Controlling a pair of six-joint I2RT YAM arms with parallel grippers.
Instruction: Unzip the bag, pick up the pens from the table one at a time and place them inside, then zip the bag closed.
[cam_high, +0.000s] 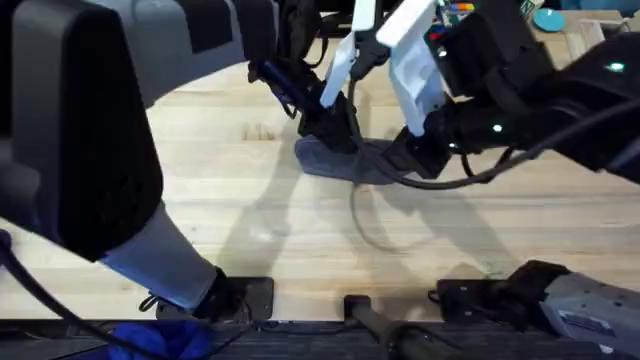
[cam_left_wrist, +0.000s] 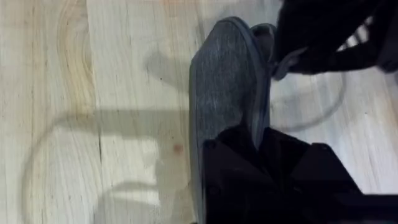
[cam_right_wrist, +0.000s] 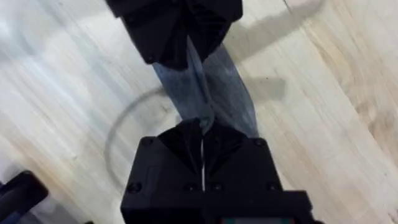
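The bag (cam_high: 352, 160), a blue-grey fabric pouch, is held up above the wooden table (cam_high: 220, 190) near the middle, and both grippers pinch it. My left gripper (cam_high: 335, 128) is shut on its left end; in the left wrist view its black fingers (cam_left_wrist: 249, 168) clamp the bag (cam_left_wrist: 227, 81). At the other end my right gripper (cam_high: 420, 155) is shut on the raised top seam of the bag (cam_right_wrist: 217, 93), fingers (cam_right_wrist: 186, 146) pressed together. The left gripper (cam_right_wrist: 180, 31) faces it across the pouch. The pens are out of view.
A thin grey loop (cam_high: 365, 218), a cable or its shadow, lies on the table just in front of the bag. The arm bases (cam_high: 230, 295) and mounts line the near edge. Coloured clutter (cam_high: 550, 18) sits at the far right. Bare wood spreads left of the bag.
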